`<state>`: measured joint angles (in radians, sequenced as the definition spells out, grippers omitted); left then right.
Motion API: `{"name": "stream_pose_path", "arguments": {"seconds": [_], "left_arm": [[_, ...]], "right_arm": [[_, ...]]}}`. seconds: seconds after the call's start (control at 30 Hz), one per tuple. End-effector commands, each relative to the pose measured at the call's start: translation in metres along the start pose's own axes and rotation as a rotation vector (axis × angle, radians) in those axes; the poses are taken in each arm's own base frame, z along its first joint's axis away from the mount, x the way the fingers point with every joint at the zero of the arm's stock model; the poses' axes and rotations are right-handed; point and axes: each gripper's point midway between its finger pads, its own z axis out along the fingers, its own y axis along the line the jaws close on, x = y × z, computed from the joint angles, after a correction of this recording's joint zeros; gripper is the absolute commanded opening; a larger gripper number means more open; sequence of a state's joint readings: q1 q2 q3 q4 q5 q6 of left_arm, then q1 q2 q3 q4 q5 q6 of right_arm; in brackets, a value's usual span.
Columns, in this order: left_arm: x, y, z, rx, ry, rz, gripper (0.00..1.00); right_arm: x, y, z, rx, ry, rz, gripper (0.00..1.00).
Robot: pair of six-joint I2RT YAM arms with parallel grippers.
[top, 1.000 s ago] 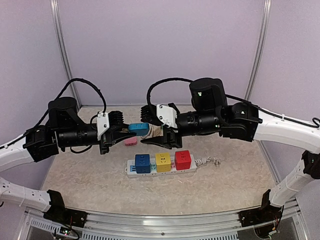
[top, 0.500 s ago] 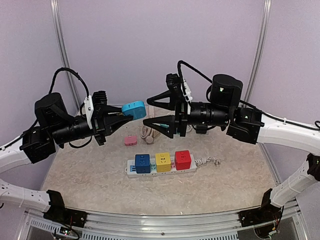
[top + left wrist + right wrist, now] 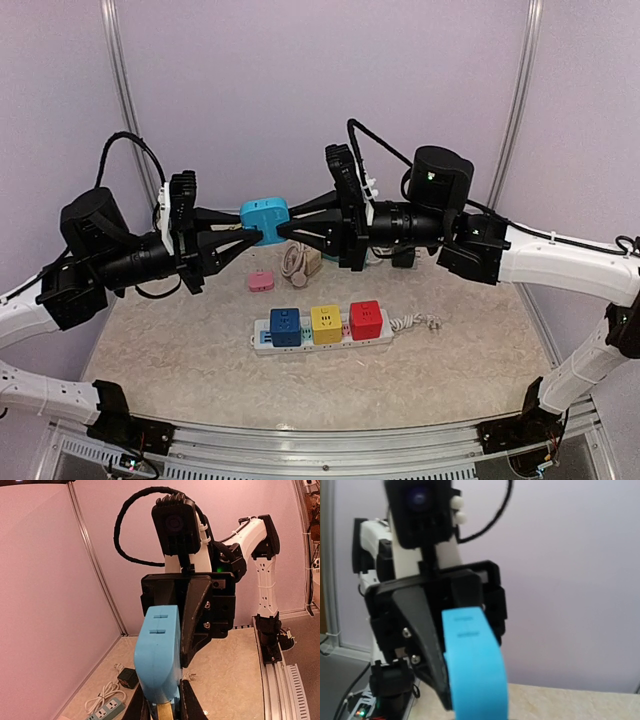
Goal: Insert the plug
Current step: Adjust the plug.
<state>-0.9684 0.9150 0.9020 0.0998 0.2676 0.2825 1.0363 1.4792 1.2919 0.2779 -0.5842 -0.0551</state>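
The blue plug (image 3: 264, 217) hangs in the air between both arms, well above the table. My left gripper (image 3: 248, 234) is shut on its left end; in the left wrist view my own fingertips (image 3: 187, 706) pinch the plug (image 3: 157, 655) near a brass prong. From the other side, my right gripper (image 3: 285, 228) is shut on the plug's right end, one finger lying flat against its side. The right wrist view shows the plug (image 3: 475, 672) running down to the frame's bottom edge, where my own fingers are hidden. The white power strip (image 3: 268, 343) lies on the table below.
The strip carries blue (image 3: 285, 327), yellow (image 3: 326, 323) and red (image 3: 365, 319) cube adapters. A pink plug (image 3: 261, 281) and a coiled white cable (image 3: 295, 262) lie behind it. The left wrist view shows a second strip (image 3: 107, 709) and a black adapter (image 3: 128, 677) by the wall.
Both arms lifted a little higher over the table. The right gripper spread wide, then closed on the blue plug's right end, which the left gripper kept holding throughout.
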Motion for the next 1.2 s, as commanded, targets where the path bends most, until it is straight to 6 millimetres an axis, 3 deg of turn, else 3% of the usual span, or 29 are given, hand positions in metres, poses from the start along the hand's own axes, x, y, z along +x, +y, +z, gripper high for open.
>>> {"name": "stream_pose_path", "arguments": {"seconds": [0.0, 0.03, 0.1, 0.13, 0.2, 0.27, 0.33, 0.43, 0.6, 0.87, 1.0, 1.13, 1.17], "left_arm": [[0.011, 0.008, 0.001, -0.053, 0.022, 0.033, 0.01], [0.018, 0.009, 0.000, -0.063, 0.048, 0.048, 0.16], [0.038, 0.011, -0.003, -0.079, 0.120, 0.098, 0.57], [0.050, 0.011, -0.006, -0.070, 0.162, 0.133, 0.69], [0.067, 0.009, -0.012, -0.041, 0.233, 0.203, 0.80], [0.072, 0.012, -0.018, -0.040, 0.264, 0.261, 0.82], [0.071, 0.016, -0.019, -0.047, 0.281, 0.281, 0.80], [0.071, 0.011, -0.016, -0.017, 0.292, 0.278, 0.71], [0.087, -0.007, -0.010, 0.040, 0.331, 0.231, 0.65], [0.085, -0.009, -0.002, 0.035, 0.329, 0.207, 0.51], [0.084, -0.011, 0.001, 0.046, 0.321, 0.219, 0.31], [0.083, -0.010, 0.001, 0.040, 0.312, 0.227, 0.00], [0.081, -0.010, 0.001, 0.033, 0.302, 0.226, 0.00]], "right_arm": [[0.003, 0.001, 0.002, -0.006, 0.053, 0.065, 0.00], [0.003, -0.001, 0.000, 0.009, 0.076, 0.056, 0.00], [0.014, -0.007, -0.006, 0.056, 0.162, 0.021, 0.00], [0.023, -0.010, -0.011, 0.081, 0.225, 0.011, 0.00], [0.045, -0.017, -0.022, 0.131, 0.373, -0.017, 0.00], [0.070, -0.023, -0.035, 0.168, 0.534, -0.039, 0.00], [0.087, -0.020, -0.043, 0.168, 0.658, -0.071, 0.00], [0.096, -0.009, -0.040, 0.136, 0.751, -0.158, 0.00], [0.086, 0.000, -0.025, 0.102, 0.751, -0.246, 0.00], [0.079, 0.006, -0.004, 0.113, 0.778, -0.395, 0.00], [0.075, 0.005, 0.002, 0.112, 0.774, -0.430, 0.00], [0.074, 0.005, 0.002, 0.113, 0.771, -0.427, 0.00], [0.074, 0.005, 0.002, 0.117, 0.766, -0.421, 0.00]]}}
